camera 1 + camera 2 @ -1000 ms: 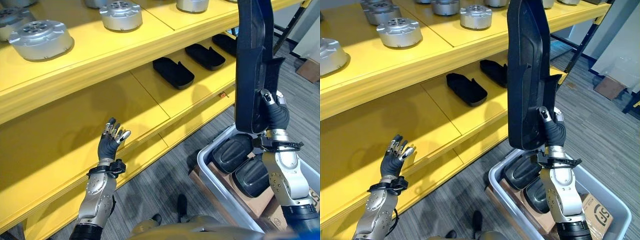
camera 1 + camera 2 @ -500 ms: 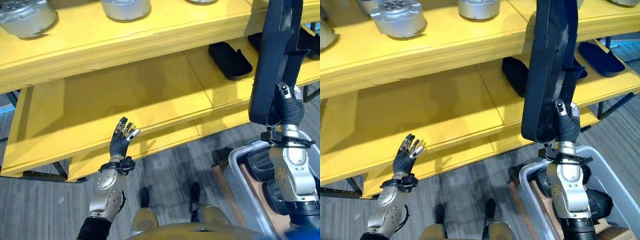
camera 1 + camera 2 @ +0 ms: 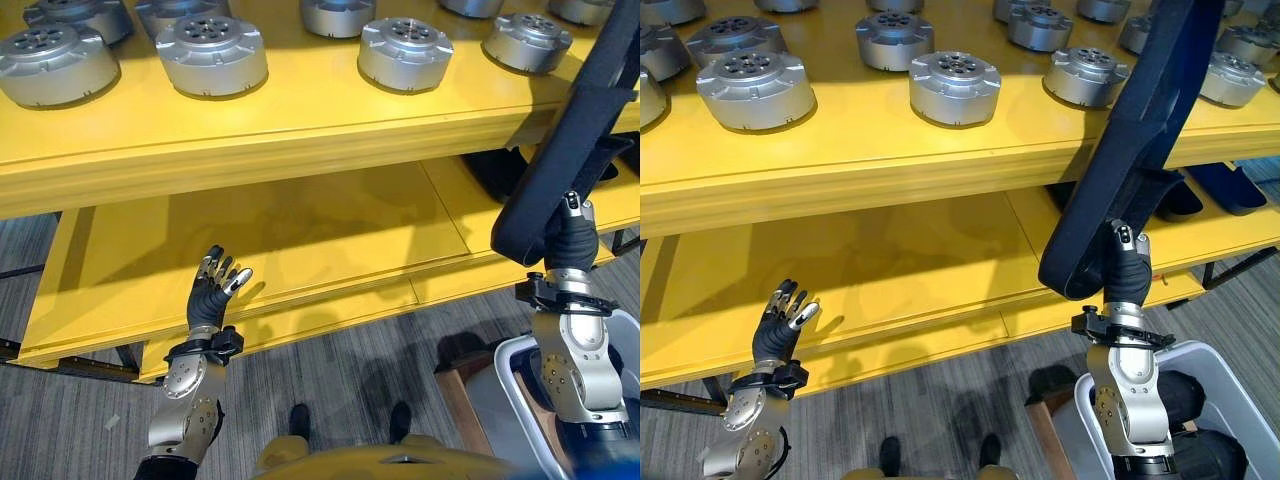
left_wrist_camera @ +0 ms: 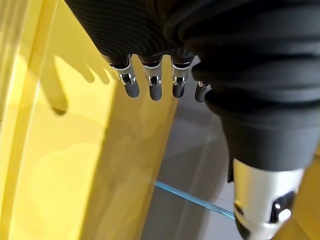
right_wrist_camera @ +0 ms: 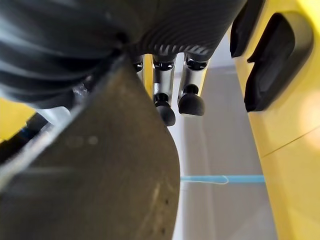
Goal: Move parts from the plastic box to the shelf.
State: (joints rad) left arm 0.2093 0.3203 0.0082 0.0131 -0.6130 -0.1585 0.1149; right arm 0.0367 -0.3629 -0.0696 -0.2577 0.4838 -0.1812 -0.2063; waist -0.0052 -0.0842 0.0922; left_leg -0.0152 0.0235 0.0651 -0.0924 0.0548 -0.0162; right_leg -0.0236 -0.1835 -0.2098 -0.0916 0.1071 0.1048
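While the right hand grips the lower end of a long black part, its fingers curled round it, the part stands tilted, its top leaning to the right across the front edge of the upper shelf. Its foot hangs in front of the lower shelf — not resting on it — and above the plastic box, where more black parts lie. Behind the held part, further black parts sit on the lower shelf to the right.

Left of the held part the lower shelf is bare board up to its front lip, an open stretch between the two hands. On the upper shelf stand rows of round metal housings, some near the front edge.

The left hand is raised upright at the front lip of the lower shelf, fingers loosely spread and holding nothing — the wrist view shows its fingertips hanging free beside the yellow edge.
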